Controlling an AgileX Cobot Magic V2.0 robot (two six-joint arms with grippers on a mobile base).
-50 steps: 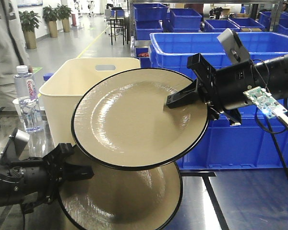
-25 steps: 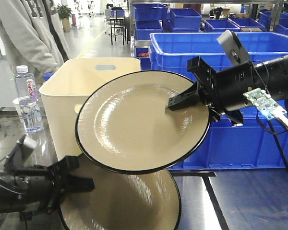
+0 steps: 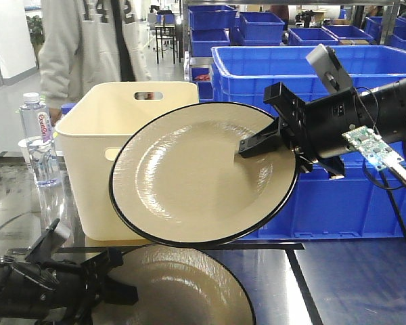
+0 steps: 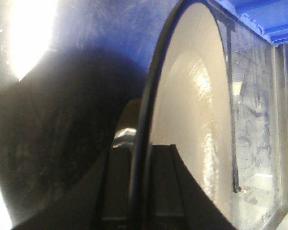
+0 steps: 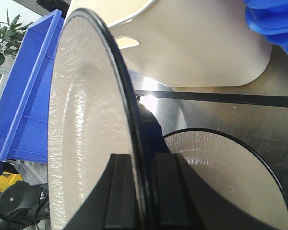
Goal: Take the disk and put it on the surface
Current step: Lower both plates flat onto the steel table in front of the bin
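Two beige disks with black rims are in view. My right gripper (image 3: pixel 257 143) is shut on the right edge of the upper disk (image 3: pixel 203 172) and holds it tilted in the air in front of the bin. In the right wrist view the rim sits between the fingers of that gripper (image 5: pixel 143 191), on the disk (image 5: pixel 86 120). My left gripper (image 3: pixel 115 291) is shut on the left edge of the lower disk (image 3: pixel 183 284), which is held tilted, its gripped edge well above the glossy dark surface (image 3: pixel 345 284). Whether it touches the surface I cannot tell. The left wrist view shows its rim clamped in the gripper (image 4: pixel 139 191).
A beige bin (image 3: pixel 101 149) stands behind the disks. Large blue crates (image 3: pixel 352 196) line the back right. A water bottle (image 3: pixel 37 139) stands at the left. A black tape line (image 3: pixel 291 246) crosses the tabletop. A person (image 3: pixel 95 40) stands behind the bin.
My left arm has lowered its disk toward the tabletop and still holds it tilted. The right gripper's disk shifted slightly right. The person walked right behind the bin.
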